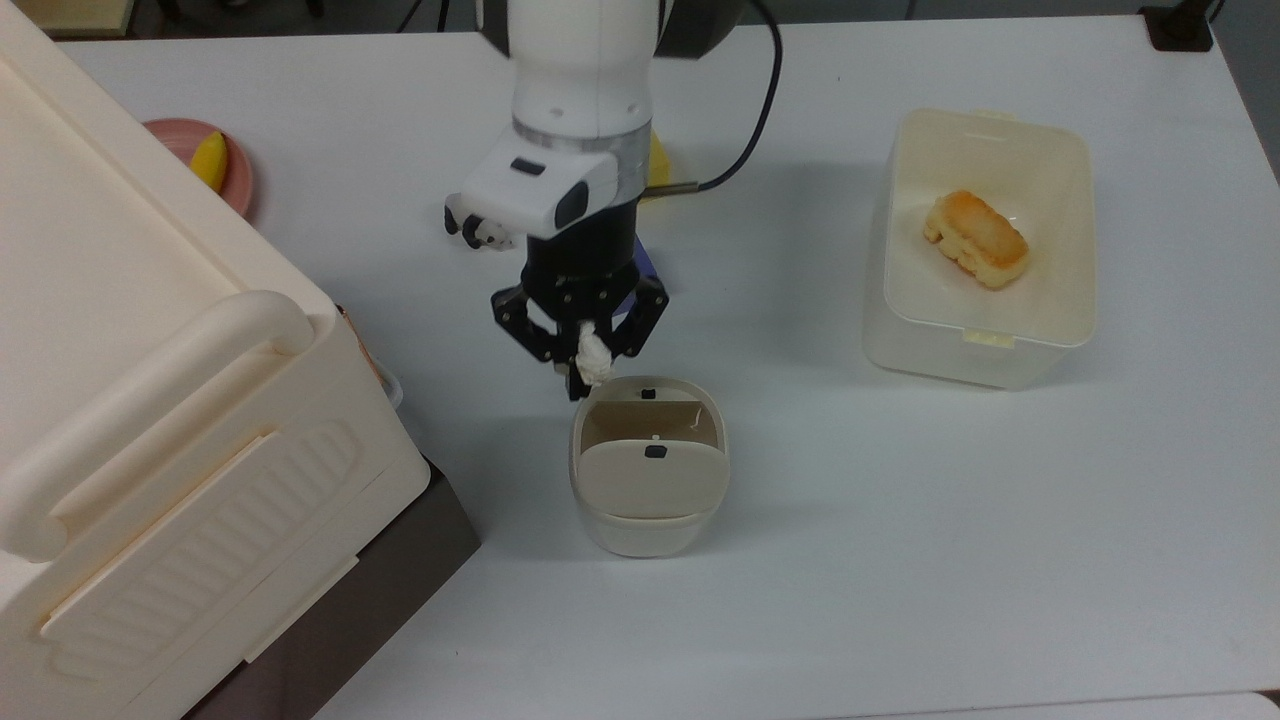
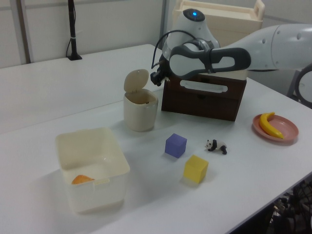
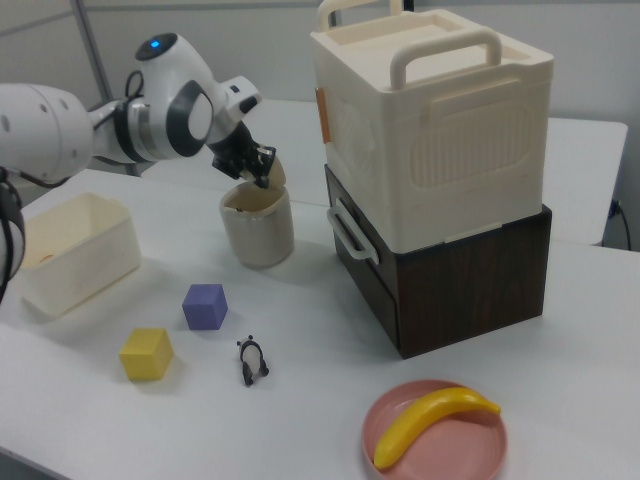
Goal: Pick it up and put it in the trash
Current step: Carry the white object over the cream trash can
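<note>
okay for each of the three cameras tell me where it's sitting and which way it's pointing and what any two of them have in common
Top view: overhead, looking straight down at the table; shows the arm's wrist and the tool gripping the tissue wad at the rim of the trash bin.
Left view: low at a table edge, facing the bin with the cream tub nearest; shows forearm and wrist.
Right view: low at another edge, banana plate nearest; shows the arm reaching in from the right view's left.
Shared: left and right views both show the purple cube and yellow cube.
</note>
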You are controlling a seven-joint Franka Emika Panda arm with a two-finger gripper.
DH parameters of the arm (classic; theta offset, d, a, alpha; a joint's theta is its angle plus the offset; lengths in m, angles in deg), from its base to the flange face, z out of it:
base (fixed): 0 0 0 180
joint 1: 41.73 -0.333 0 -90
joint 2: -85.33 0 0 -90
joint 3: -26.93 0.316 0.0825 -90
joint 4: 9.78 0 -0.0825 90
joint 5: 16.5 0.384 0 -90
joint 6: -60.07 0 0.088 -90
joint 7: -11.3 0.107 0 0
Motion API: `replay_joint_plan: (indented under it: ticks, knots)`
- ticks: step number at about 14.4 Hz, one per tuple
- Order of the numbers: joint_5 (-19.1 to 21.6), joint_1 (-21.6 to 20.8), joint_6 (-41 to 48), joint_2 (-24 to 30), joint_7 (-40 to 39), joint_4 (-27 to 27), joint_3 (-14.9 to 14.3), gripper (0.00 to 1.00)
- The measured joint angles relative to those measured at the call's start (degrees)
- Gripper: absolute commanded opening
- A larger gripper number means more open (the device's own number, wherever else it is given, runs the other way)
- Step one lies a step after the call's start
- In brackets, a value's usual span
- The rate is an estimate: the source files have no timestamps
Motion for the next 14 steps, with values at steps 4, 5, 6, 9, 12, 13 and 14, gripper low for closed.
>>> replay_joint_plan:
  ticks: [4, 5, 6, 9, 12, 13, 14]
  knots:
    - [0.00, 0.39, -1.97, -3.40, -2.64, -2.69, -0.06, 0.00]
    - [0.00, 0.40, -2.33, -3.50, -2.92, -2.90, -0.06, 0.00]
    - [0.00, 0.40, -2.48, -3.50, -3.07, -3.05, -0.05, 0.00]
    - [0.00, 0.36, -2.52, -3.50, -3.16, -3.39, 0.00, 0.00]
    - [0.01, 0.10, -2.53, -3.51, -3.09, -3.54, 0.20, 0.00]
    - [0.01, 0.02, -2.54, -3.50, -2.92, -3.67, 0.32, 0.00]
    - [0.01, -0.03, -2.54, -3.48, -2.72, -3.82, 0.43, 0.00]
